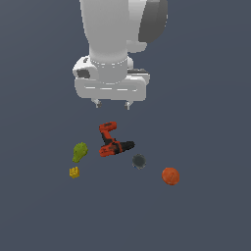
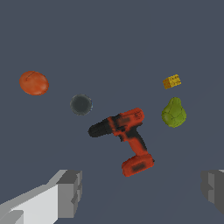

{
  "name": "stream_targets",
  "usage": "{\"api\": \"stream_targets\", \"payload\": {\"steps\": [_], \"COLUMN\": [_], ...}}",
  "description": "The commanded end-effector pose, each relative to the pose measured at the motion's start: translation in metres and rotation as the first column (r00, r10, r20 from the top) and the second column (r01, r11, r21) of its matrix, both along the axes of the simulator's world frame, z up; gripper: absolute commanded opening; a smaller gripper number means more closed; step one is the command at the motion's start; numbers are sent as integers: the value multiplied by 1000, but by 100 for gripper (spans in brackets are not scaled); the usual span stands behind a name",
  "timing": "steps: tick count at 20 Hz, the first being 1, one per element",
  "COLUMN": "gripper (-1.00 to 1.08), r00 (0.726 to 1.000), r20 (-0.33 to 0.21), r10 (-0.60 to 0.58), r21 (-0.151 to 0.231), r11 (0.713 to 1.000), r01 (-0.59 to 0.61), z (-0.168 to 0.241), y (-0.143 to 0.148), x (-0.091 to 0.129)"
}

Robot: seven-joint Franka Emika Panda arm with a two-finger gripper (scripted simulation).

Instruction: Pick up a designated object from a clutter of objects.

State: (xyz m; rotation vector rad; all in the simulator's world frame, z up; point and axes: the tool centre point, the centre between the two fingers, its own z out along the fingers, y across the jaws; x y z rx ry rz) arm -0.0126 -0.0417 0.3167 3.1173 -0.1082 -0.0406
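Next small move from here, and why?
Probably shift the open gripper toward the exterior view's left until it is over the yellow brick, then descend. It hangs empty above the drill, while the brick lies apart, just beyond the yellow-green lump.

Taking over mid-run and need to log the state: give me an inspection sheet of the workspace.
Surface: plain dark grey floor, flat.
Job's things: tiny yellow brick lying apart, beside the yellow-green lump, untouched.
Clutter: red-and-black drill on its side in the middle; dark grey disc and orange ball toward the exterior view's right.
Grippers: tool open, empty, raised above the drill, not over the brick.
Cables: nothing seen.
Surroundings: nothing seen beyond the floor.
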Motion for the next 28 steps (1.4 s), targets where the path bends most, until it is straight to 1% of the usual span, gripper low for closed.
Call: {"api": "stream_targets", "payload": {"steps": [1,7,13,21,28], "gripper": [100,100,100,100,100], "r00": [1000,999,997,985,968], "r20": [-1,1,4,12,19], "r10": [5,33,82,172,251], "r21": [1,6,13,21,24], "r11": [1000,999,997,985,968], "r01": [-5,-33,-82,-172,-251], "z": [-2,-16,-42,-99,-157], "y": [-2,-14,-37,-83,-128], "x": [3,19,45,84,109]}}
